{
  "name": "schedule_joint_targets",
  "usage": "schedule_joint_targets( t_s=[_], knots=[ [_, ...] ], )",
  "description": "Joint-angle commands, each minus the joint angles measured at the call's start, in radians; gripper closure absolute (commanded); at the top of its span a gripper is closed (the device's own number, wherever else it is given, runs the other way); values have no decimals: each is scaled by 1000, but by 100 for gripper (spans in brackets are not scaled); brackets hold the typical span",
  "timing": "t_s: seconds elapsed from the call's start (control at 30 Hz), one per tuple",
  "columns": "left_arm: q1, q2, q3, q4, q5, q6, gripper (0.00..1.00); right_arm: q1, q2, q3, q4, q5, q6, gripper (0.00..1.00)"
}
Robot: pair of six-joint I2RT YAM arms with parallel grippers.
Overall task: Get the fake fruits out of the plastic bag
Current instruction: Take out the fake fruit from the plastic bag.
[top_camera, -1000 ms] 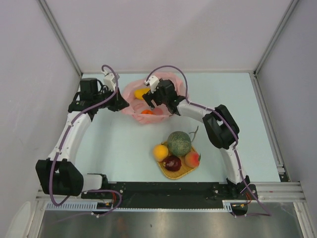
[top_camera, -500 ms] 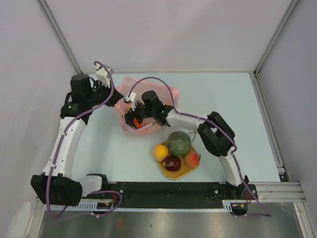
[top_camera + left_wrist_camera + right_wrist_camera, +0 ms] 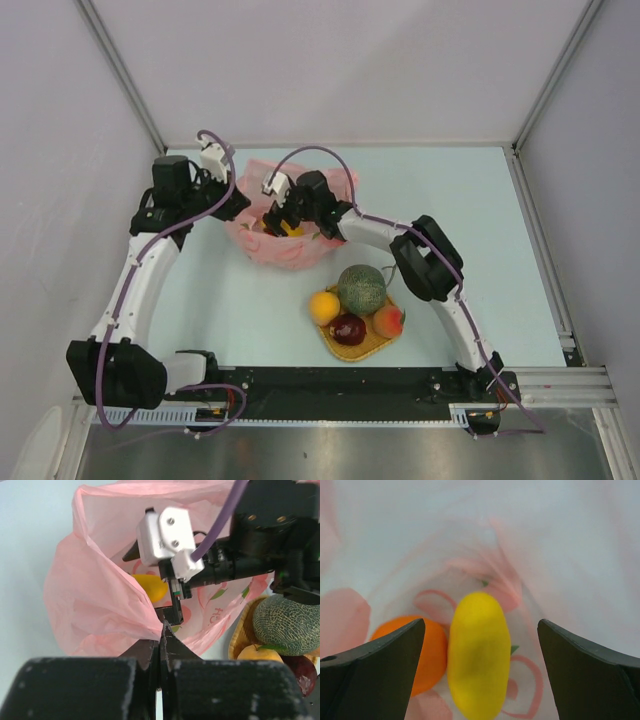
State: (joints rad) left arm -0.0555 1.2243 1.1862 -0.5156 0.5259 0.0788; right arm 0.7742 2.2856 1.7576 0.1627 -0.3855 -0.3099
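The pink plastic bag [image 3: 285, 245] lies at the back of the table, mouth up. My left gripper [image 3: 162, 630] is shut on the bag's rim [image 3: 125, 615] and holds it up. My right gripper [image 3: 280, 218] reaches into the bag, open. In the right wrist view it [image 3: 480, 650] straddles a long yellow fruit [image 3: 479, 652], with an orange fruit [image 3: 427, 650] beside it on the left; its fingers do not touch the yellow one. The yellow fruit also shows in the left wrist view [image 3: 150, 586]. The green melon [image 3: 361, 289], a yellow-orange fruit [image 3: 324, 306], a dark red apple [image 3: 348, 329] and a peach [image 3: 388, 320] sit outside the bag.
The four fruits outside the bag rest on a square woven mat [image 3: 372, 345] near the front middle of the pale blue table [image 3: 470, 260]. Grey walls close in the back and both sides. A purple cable [image 3: 320, 152] arcs over the bag.
My right gripper has moved left across the bag. My left gripper has barely moved, and the bag has shifted and opened.
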Motion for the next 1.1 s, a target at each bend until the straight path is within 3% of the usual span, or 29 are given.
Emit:
schedule_joint_targets(
  t_s=[0.0, 0.13, 0.37, 0.47, 0.5, 0.57, 0.77, 1.07],
  knots=[
    [6, -19, -20, 46, 2, -20, 100, -7, 47, -43, 61, 3, -51, 0],
    [6, -22, -40, 52, 5, -31, 100, -3, 63, -34, 92, -22, -63, 0],
    [6, -14, -39, 49, 22, -47, 100, 4, 95, 37, -1, -118, -130, 2],
    [6, -16, -40, 52, 23, -50, 100, 7, 94, 48, -69, -147, -159, 20],
    [6, -17, -43, 55, 25, -51, 100, 7, 92, 48, -77, -145, -158, 31],
    [6, -22, -48, 58, 22, -53, 100, 4, 87, 46, -97, -144, -159, 45],
    [5, -49, -98, 54, -9, -13, 100, -10, 37, 88, -158, -147, -147, 70],
    [6, -85, -209, 71, -102, -5, 100, -18, -188, -45, -199, -173, -132, 78]
  ],
)
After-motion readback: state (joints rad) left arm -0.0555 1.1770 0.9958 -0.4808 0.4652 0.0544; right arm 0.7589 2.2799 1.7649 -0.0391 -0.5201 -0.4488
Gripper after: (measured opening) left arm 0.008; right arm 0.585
